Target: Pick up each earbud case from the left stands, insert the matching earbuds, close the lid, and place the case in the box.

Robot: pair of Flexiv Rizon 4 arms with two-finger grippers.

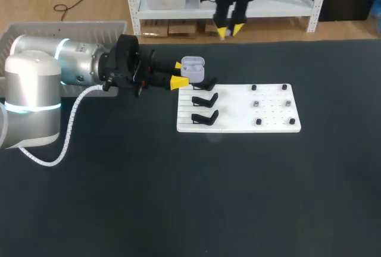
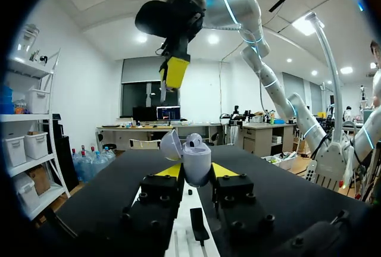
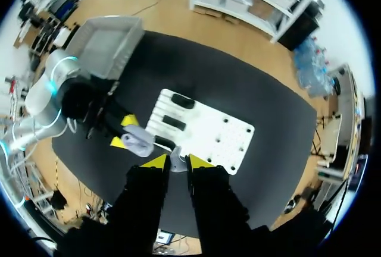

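Note:
My left gripper [image 1: 178,73] is shut on a pale lavender earbud case [image 1: 192,66], held just over the far-left corner of the white board [image 1: 274,127]. In the left wrist view the case [image 2: 196,160] stands upright between the yellow fingertips [image 2: 171,170] with its lid swung open. My right gripper [image 1: 229,30] hangs high over the table's far edge, fingers pointing down. In the right wrist view it [image 3: 177,162] is shut on a small pale earbud [image 3: 176,164], off to the side of the open case [image 3: 138,141]. From the left wrist view the right gripper [image 2: 174,71] hovers higher than the case.
The white board carries black stands [image 1: 205,99] on its left half and several small dark pegs [image 1: 257,103] on its right half. A grey box [image 1: 65,31] sits at the table's far left, behind my left arm. Dark bare tabletop spreads in front of the board.

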